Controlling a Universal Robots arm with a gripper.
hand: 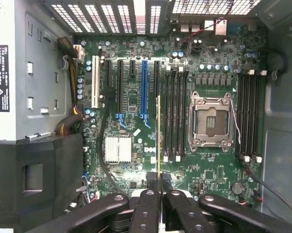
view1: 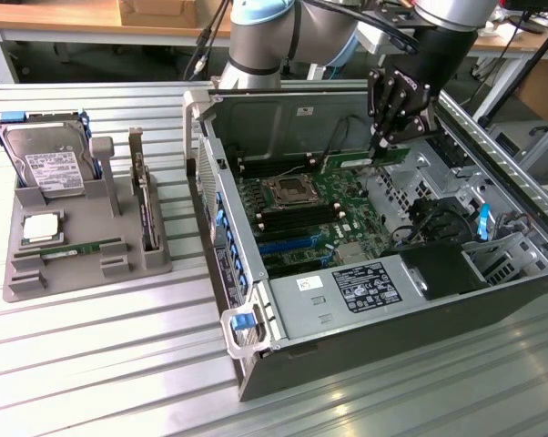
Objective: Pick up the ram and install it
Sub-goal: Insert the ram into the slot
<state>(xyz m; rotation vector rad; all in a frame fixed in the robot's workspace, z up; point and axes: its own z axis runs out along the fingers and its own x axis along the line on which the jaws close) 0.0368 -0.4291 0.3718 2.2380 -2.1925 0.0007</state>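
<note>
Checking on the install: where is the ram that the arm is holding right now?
The ram is clamped in the end effector, held over the motherboard inside the open computer case, toward the exterior view's right.

Place: robotics lab or workshop, set up as a computer-assembly bench
Evidence: ribbed metal table (view1: 101, 364); robot arm (view1: 265, 36) reaching over it; open computer case (view1: 392, 350) lying on its side, motherboard (hand: 131, 92) bare; grey parts tray (view1: 37, 282) holding a hard drive (view1: 51, 164); wooden workbenches (view1: 65, 23), cardboard box (view1: 151, 9) and hanging cables (view1: 199, 50) behind
</note>
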